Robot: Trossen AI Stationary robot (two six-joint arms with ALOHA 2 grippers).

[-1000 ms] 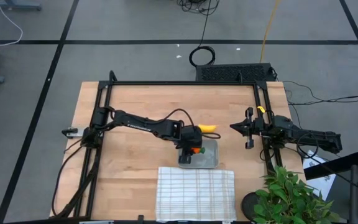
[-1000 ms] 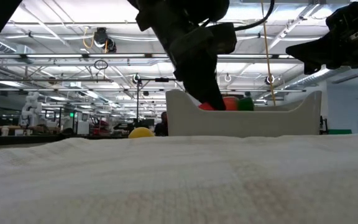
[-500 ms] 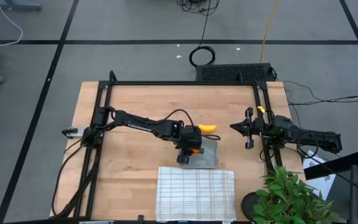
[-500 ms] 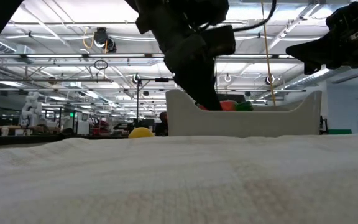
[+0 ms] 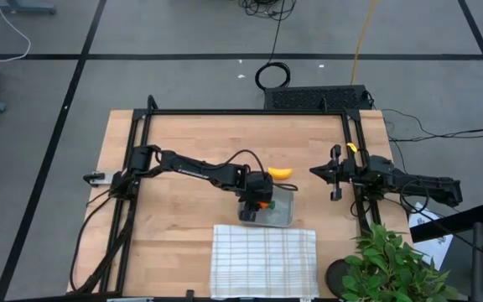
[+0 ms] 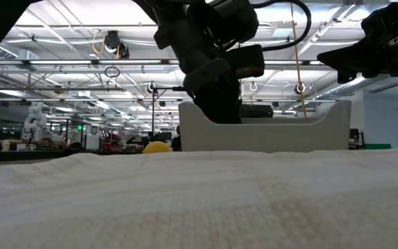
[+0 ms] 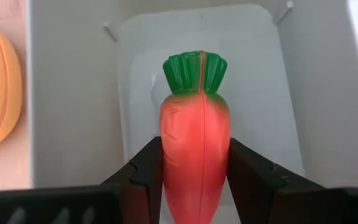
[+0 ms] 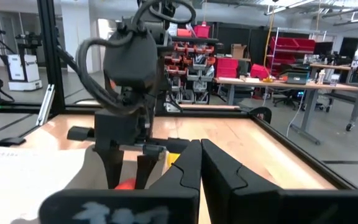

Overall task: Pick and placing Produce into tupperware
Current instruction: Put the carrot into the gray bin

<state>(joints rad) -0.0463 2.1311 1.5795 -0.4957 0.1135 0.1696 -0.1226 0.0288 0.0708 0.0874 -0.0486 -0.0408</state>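
The orange carrot (image 7: pixel 194 124) with its green top sits between the fingers of my left gripper (image 7: pixel 194 171), inside the grey tupperware (image 7: pixel 73 93). In the high view, my left gripper (image 5: pixel 258 204) is over the tupperware (image 5: pixel 282 215), with the carrot (image 5: pixel 265 202) under it. The yellow banana (image 5: pixel 281 173) lies on the table just beyond the tupperware's far wall. My right gripper (image 5: pixel 315 172) hangs shut above the table, right of the tupperware, holding nothing. I cannot pick out the lemon with certainty. My left gripper pinches the carrot's tapered orange body (image 7: pixel 191 180) between its two fingers (image 7: pixel 148 168), one on each side. It comes from above, pointing down into the tupperware. The green top (image 7: pixel 194 71) points away from the fingers. I cannot tell whether the carrot touches the tupperware's floor.
A white checked cloth (image 5: pixel 264 260) lies at the near edge, right in front of the tupperware. A black frame (image 5: pixel 241 111) runs around the work area. A green plant (image 5: pixel 392 264) stands at the near right corner. Bare wood lies left of the tupperware.
My left gripper has moved down into the tupperware with the carrot still held. In the low view, the carrot showed above the wall a second ago and is now hidden behind it. My right arm has kept still.
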